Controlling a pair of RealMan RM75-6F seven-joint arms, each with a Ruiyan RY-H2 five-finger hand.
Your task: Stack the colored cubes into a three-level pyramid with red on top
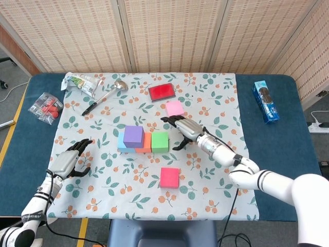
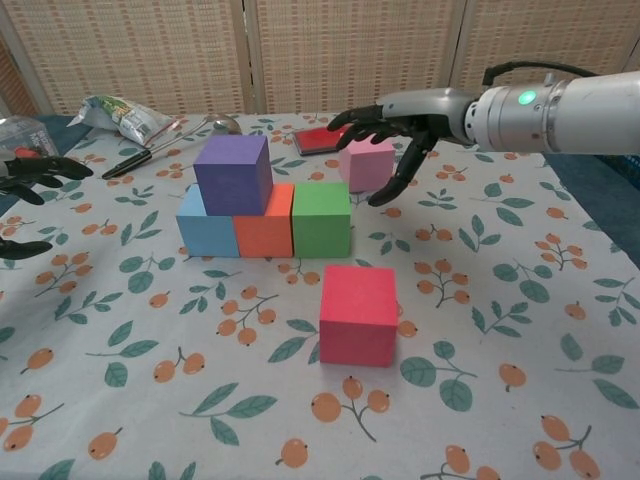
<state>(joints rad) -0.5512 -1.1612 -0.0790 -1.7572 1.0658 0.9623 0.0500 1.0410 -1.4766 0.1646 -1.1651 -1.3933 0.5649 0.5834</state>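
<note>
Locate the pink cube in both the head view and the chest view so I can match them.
Head view: the pink cube sits above centre, just beyond the open right hand, below the red flat block.
Chest view: the pink cube sits upper middle, behind the green cube, under the right hand.
Shared landmark: the purple cube topping the row.
</note>
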